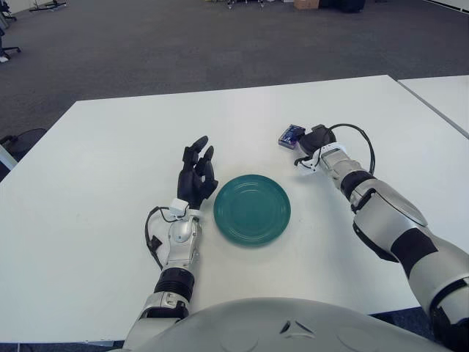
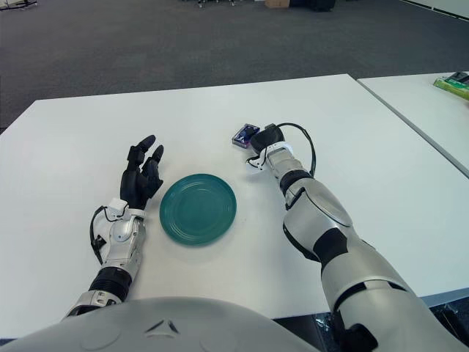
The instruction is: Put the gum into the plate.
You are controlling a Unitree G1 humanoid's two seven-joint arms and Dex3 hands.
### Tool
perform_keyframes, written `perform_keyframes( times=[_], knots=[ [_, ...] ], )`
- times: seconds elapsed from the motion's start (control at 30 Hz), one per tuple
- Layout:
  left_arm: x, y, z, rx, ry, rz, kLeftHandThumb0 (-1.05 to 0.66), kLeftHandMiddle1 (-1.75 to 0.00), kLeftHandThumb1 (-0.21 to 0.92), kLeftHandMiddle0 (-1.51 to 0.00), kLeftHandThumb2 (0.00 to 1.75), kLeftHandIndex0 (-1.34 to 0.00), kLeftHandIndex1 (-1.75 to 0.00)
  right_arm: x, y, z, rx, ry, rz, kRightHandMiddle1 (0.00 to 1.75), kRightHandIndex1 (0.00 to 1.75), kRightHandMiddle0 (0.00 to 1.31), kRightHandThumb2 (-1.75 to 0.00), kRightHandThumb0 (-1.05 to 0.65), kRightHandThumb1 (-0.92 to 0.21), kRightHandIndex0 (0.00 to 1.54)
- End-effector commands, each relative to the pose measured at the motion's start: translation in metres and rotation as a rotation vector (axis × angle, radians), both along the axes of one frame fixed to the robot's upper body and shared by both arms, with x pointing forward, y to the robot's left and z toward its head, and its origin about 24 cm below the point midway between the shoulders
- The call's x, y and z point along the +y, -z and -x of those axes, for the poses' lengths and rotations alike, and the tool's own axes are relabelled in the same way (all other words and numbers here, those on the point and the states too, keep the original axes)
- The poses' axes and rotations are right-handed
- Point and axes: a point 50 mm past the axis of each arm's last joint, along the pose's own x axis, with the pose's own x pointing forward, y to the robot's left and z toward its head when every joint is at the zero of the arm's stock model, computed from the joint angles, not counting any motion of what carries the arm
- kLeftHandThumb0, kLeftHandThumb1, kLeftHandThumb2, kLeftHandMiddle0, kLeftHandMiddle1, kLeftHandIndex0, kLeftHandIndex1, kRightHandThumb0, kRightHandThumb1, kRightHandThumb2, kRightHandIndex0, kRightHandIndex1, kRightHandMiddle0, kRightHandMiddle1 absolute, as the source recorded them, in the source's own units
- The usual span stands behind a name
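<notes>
Right of centre, the right hand (image 1: 316,137) reaches the gum (image 1: 291,135), its finger state unclear; a firm grip must precede moving to the plate (image 1: 252,209).

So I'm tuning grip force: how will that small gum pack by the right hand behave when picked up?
The gum pack looks like a small flat-sided box, so probably light, fairly stiff, and unlikely to roll. Its glossy wrapper may be slippery, so it could slide on the smooth table rather than tip. The right hand is right beside it; contact is unclear.
</notes>
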Motion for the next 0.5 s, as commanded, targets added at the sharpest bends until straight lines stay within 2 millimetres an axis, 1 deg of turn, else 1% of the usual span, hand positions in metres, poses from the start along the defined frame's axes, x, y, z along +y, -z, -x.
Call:
perform_keyframes(
  times=[0.0,0.07,0.17,0.37,0.47],
  knots=[
    [-0.028,0.044,0.045,0.238,-0.043,0.168,-0.83,-0.02,0.92,-0.48,0.7,-0.03,-0.8,-0.03,0.028,0.024,0.142,-0.054,0.143,0.57,0.06,0.0,-0.61,-0.66,-0.92,0.53],
    [-0.028,0.045,0.045,0.239,-0.04,0.166,-0.83,-0.02,0.92,-0.48,0.71,-0.02,-0.8,-0.04,0.03,0.028,0.148,-0.088,0.169,0.57,0.07,0.0,-0.63,-0.67,-0.92,0.55],
    [-0.028,0.045,0.045,0.242,-0.037,0.161,-0.83,-0.02,0.92,-0.48,0.71,-0.02,-0.8,-0.047,0.032,0.032,0.154,-0.114,0.182,0.54,0.07,0.0,-0.67,-0.68,-0.92,0.57],
    [-0.027,0.05,0.043,0.267,-0.021,0.142,-0.84,-0.01,0.92,-0.47,0.72,-0.01,-0.8,-0.052,0.023,0.029,0.162,-0.149,0.176,0.5,0.06,0.0,-0.7,-0.7,-0.92,0.59],
    [-0.026,0.053,0.042,0.281,-0.01,0.132,-0.84,-0.01,0.92,-0.46,0.73,0.0,-0.8,-0.053,0.016,0.027,0.168,-0.167,0.154,0.49,0.06,0.0,-0.71,-0.71,-0.92,0.59]
  ],
)
